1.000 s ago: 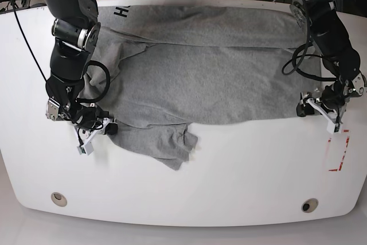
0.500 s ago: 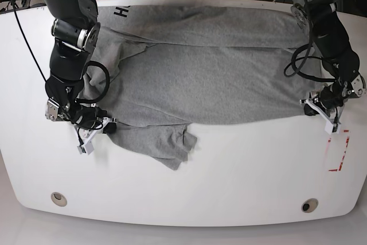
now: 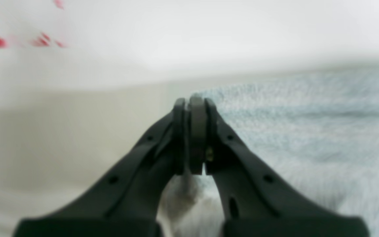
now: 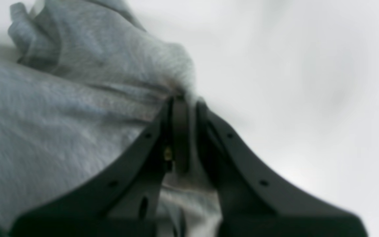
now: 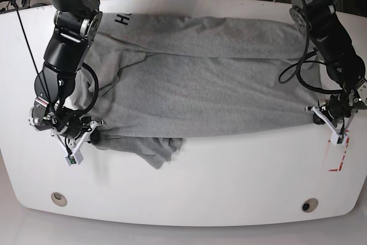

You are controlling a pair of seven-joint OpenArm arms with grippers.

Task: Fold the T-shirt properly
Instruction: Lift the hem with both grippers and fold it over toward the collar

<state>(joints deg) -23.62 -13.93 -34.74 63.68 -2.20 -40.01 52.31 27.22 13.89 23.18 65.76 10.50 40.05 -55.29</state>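
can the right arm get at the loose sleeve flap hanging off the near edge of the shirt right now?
Probably not as is: the right tool is shut on the T-shirt edge. The sleeve flap lies close by on bare table, unobstructed, but it must let go first.

Colours of the cloth, table and arms.
The heather-grey cotton T-shirt [image 5: 200,84] carries black block lettering [image 5: 121,18] at its far left edge, only partly legible. It lies on a glossy white rounded table [image 5: 229,170], which bears a red dashed rectangular marking [image 5: 334,156] near the right edge. Both black robot arms [image 5: 66,44] end in white-framed wrists with matte black fingers [image 3: 189,131].
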